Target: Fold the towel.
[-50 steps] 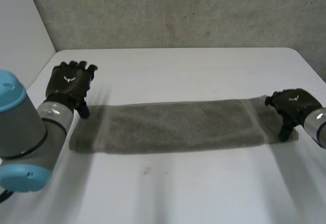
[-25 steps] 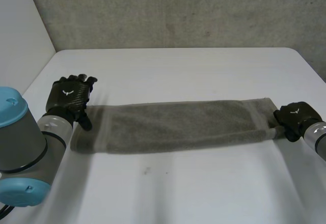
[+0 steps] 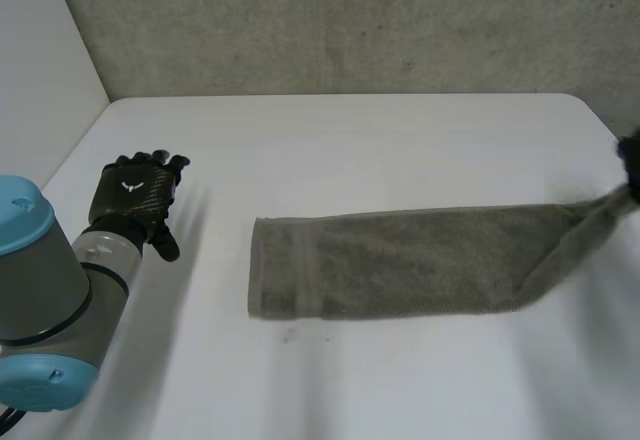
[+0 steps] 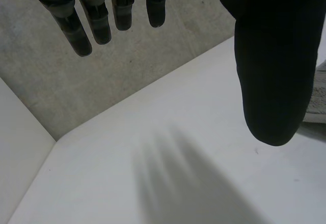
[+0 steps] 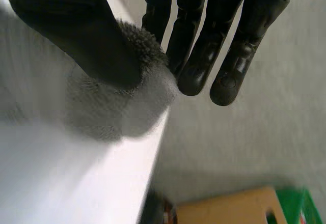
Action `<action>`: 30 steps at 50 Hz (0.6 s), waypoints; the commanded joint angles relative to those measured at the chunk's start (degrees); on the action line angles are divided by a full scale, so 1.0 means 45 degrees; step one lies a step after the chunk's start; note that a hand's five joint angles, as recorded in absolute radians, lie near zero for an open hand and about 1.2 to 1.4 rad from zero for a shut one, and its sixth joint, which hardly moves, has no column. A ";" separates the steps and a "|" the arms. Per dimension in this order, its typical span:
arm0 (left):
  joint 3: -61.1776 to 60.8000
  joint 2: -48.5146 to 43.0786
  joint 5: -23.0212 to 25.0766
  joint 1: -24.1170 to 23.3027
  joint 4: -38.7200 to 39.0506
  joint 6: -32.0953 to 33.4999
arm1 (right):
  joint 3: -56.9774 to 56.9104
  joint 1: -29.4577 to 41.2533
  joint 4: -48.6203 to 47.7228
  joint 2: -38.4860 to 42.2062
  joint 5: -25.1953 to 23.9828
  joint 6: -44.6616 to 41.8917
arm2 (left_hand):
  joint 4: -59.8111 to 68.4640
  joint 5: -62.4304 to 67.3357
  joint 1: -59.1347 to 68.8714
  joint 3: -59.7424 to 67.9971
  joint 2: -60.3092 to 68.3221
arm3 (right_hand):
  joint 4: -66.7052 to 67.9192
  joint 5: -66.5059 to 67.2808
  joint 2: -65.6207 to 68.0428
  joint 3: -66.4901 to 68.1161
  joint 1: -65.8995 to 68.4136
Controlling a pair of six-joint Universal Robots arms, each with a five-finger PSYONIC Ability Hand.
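Meanwhile, the right hand (image 5: 204, 25) pinches 1 end of the grey towel (image 3: 400, 265), a long strip on the white table (image 3: 350, 140). The left hand (image 3: 135, 195) hovers spread and empty, well apart. The end-to-end fold apparently remains.

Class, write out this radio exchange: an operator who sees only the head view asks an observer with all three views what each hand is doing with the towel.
Operator: My head view cuts off the right hand at the picture's edge. Is it holding the towel?
Observer: Yes. In the right wrist view, its thumb pinches the end of the towel against its fingers.
Operator: Where is that pinch on the table?
Observer: At the table's edge. A brown box sits below, beyond that edge.
Operator: And the left hand?
Observer: In the left wrist view its fingers are straight and hold nothing, with bare table under the palm.
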 commanded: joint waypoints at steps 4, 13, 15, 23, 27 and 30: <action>-0.0075 0.0051 -0.0038 -0.0041 0.0003 0.0000 | -0.0462 0.6084 -0.1316 -0.0065 -0.1846 0.0895 | 0.0090 -0.0372 0.0011 -0.0217 0.0112 | 0.2607 0.3114 0.2790 0.2658 0.5687; -0.0348 0.0130 -0.0038 -0.0041 0.0003 0.0000 | -0.1106 1.0064 -0.1315 0.2626 -0.3251 0.0876 | 0.0090 -0.0372 0.0011 -0.0217 0.0112 | 0.2607 0.3114 0.2790 0.2658 0.5687; -0.0368 0.0130 -0.0038 -0.0060 0.0003 0.0000 | -0.1145 1.0420 -0.1374 0.2982 -0.3311 0.0837 | 0.0090 -0.0372 0.0011 -0.0217 0.0112 | 0.2607 0.3114 0.2790 0.2658 0.5687; -0.0388 0.0149 -0.0019 -0.0333 -0.0016 0.0000 | -0.1497 1.0693 -0.1316 0.3411 -0.2998 0.0954 | 0.0090 -0.0372 0.0011 -0.0217 0.0112 | -0.5864 -0.5357 -0.5681 -0.5814 -0.2784; -0.0369 0.0149 0.0001 -0.0568 0.0003 0.0000 | -0.1303 0.9995 -0.1063 0.2517 -0.2668 0.1634 | 0.0090 -0.0372 0.0011 -0.0217 0.0112 | -1.2949 -1.2441 -1.2765 -1.2898 -0.9868; -0.0173 0.0110 0.0001 -0.1037 0.0003 -0.0019 | -0.0952 0.8844 -0.0557 0.1813 -0.2336 0.2919 | 0.0090 -0.0372 0.0011 -0.0217 0.0112 | -1.2949 -1.2441 -1.2765 -1.2898 -0.9868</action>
